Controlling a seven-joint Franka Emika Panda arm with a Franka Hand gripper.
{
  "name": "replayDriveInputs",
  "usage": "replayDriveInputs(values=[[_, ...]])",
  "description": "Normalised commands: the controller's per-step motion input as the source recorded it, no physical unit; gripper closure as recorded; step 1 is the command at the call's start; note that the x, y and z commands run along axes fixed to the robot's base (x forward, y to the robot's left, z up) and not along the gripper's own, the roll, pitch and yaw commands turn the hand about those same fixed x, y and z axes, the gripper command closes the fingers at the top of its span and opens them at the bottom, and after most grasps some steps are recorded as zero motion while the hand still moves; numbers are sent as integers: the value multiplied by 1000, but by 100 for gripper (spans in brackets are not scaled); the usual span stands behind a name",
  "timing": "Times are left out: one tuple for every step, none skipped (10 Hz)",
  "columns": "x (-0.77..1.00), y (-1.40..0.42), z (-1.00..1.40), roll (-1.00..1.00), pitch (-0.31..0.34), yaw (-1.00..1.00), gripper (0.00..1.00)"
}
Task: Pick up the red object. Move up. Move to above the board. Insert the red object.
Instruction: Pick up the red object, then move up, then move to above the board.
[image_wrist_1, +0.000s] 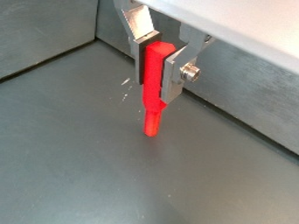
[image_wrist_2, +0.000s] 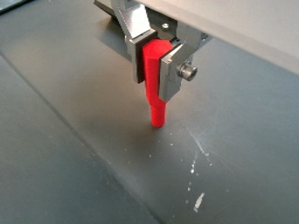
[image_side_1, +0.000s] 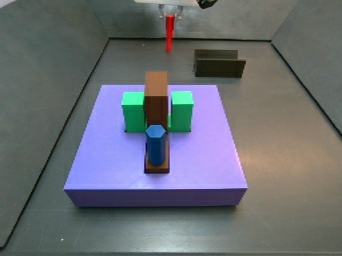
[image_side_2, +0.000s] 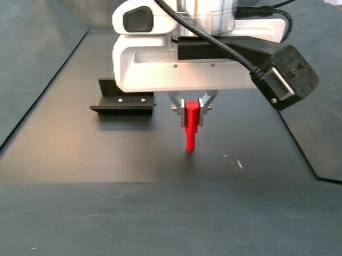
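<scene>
nearest me in a side view i see the board (image_side_1: 201, 165), a lavender slab carrying a blue peg (image_side_1: 156, 145) standing in a brown bar (image_side_1: 158, 100) between green blocks (image_side_1: 179, 110). beyond it, the fixture (image_side_1: 219, 64) sits on the grey floor (image_side_1: 54, 150). farthest back, the gripper (image_side_1: 171, 12) hangs above the floor, jaws clamped on the red object (image_side_1: 170, 33), which points straight down, its tip still on the floor in both wrist views.

Layout: peg standing on the floor beyond board.
Gripper (image_side_1: 171, 10) holds the red object (image_side_1: 170, 33) upright, its tip on the floor, behind the board (image_side_1: 201, 160); fixture (image_side_1: 219, 65) beside it.
</scene>
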Motion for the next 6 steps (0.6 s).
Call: replayDriveInputs(values=[[0, 0, 0, 0, 0, 0, 100], [0, 0, 833, 0, 0, 0, 100], [16, -66, 818, -8, 2, -26, 100], [-18, -60, 532, 13, 18, -25, 100], [3, -27, 235, 42, 3, -14, 100], [0, 0, 1400, 0, 0, 0, 100]])
